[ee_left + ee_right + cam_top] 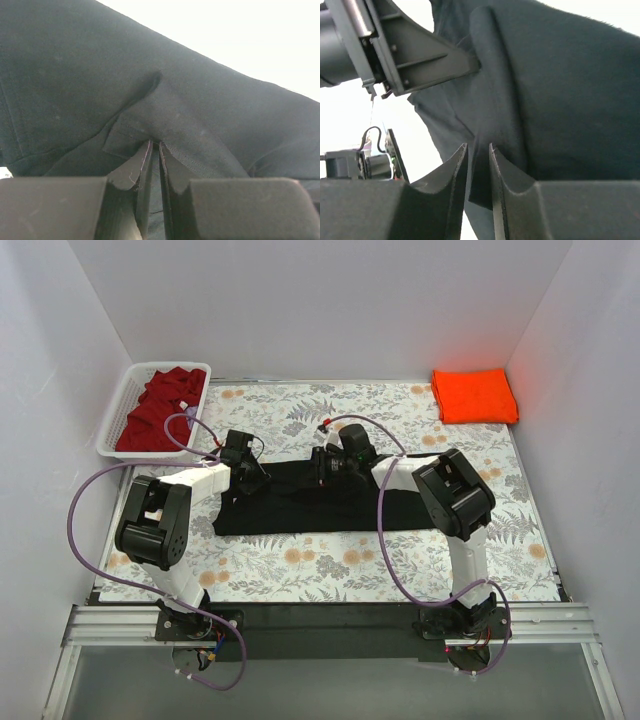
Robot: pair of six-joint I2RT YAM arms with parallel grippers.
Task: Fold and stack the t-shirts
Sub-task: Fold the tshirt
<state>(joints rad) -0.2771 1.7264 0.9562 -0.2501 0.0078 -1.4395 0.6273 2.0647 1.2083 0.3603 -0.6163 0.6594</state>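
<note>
The black t-shirt (320,508) lies as a long dark band across the middle of the floral table (330,570), its near edge fairly straight and parallel to the table's front edge. Both grippers meet it in from its far edge. The left gripper (254,480) is near the shirt's far left corner; in the left wrist view its jaws (155,146) are nearly together, pinching a stitched hem fold of the black cloth. The right gripper (322,468) is over the middle part of the shirt. In its wrist view, the jaws (478,148) stand narrowly apart with a ridge of black cloth running down between them, so it seems to be gripping, though the contact itself is shadowed.

Bare table shows in front of the shirt and beyond it. A folded orange t-shirt (474,395) sits at the far right corner, well apart. The dark red t-shirt (160,410) is heaped in the white basket (113,423) at the far left.
</note>
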